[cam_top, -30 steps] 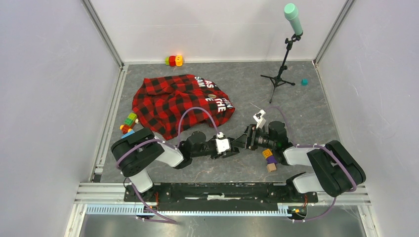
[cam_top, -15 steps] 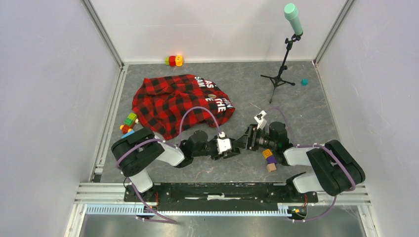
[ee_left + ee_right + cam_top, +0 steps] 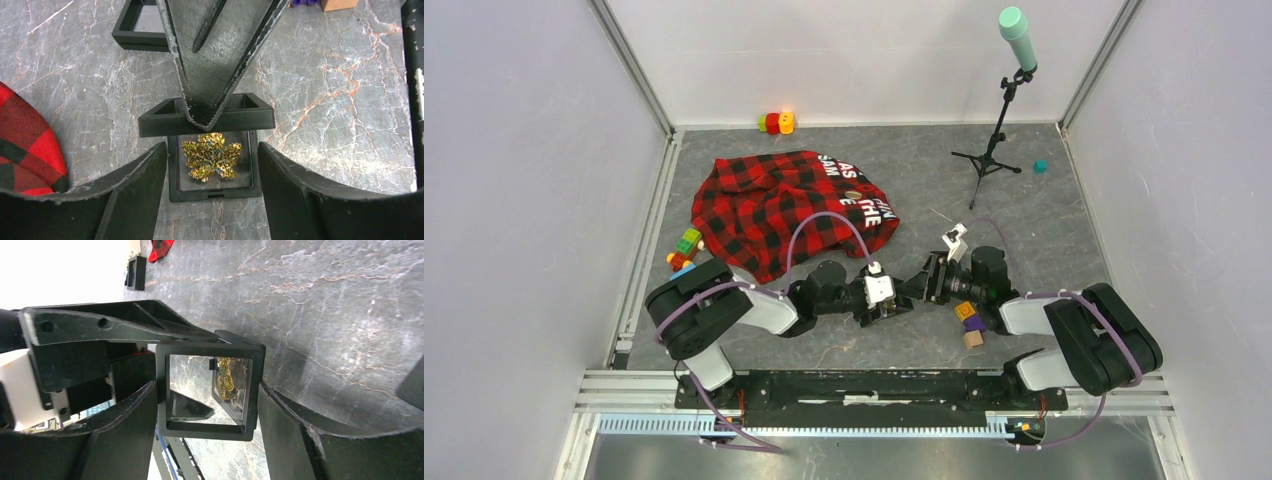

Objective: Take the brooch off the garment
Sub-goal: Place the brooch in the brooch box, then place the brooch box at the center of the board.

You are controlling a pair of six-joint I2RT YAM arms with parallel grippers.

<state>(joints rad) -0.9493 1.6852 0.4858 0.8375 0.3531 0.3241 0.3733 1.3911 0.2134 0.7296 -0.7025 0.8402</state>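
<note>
A: Item one, brooch (image 3: 211, 156): location and status?

B: Gold leaf, in the base of an open black display case (image 3: 175, 189) held above the table (image 3: 1024, 220), near centre, between the two arms. The garment (image 3: 774, 205), a red-and-black check shirt, is heaped left of centre towards the back, close to the case. Removal reads as done. Shutting the case looks like what is left.

A: Item two, jaws?

B: Entry, left gripper (image 3: 211, 150): jaws wide, fingers just beside the base on either side, nothing gripped. Entry, right gripper (image 3: 207, 389): jaws wide, seemingly closed on the case's upright lid frame.

A: Item three, clearances?

B: A spare frame (image 3: 137, 30) lies near the case. The toy blocks (image 3: 969, 322) sit close by the right arm. The microphone stand (image 3: 996, 130) is far right, well apart. There is open table on the near side of the case, and the walls are distant.
</note>
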